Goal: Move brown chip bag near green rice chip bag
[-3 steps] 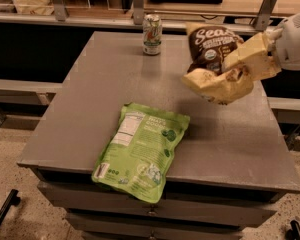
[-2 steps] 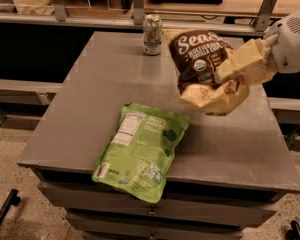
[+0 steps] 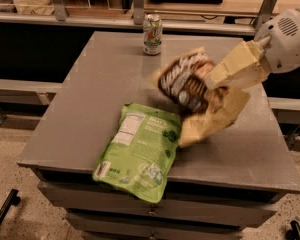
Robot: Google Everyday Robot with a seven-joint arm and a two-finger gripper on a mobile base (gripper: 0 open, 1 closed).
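- Releasing step, as I judge it: the robot's pale yellow two-finger gripper (image 3: 229, 74) is above the right side of the worktop, its jaws opening to let go of the crinkled, puffy brown chip bag (image 3: 187, 81) with white script lettering and tan edges.
- That bag drops tilted over the grey metal worktop (image 3: 90, 94), right of centre; I cannot tell whether its lower tan edge touches the surface.
- A flat, pale green rice chip bag (image 3: 140, 151) with a white label lies at the front edge, overhanging it, just beside the brown bag's lower corner.
- A silver drink can (image 3: 152, 34) stands well apart at the back edge.
- Next move, probably: let the brown chip bag drop onto the worktop right of the green rice chip bag, opening the jaws fully.
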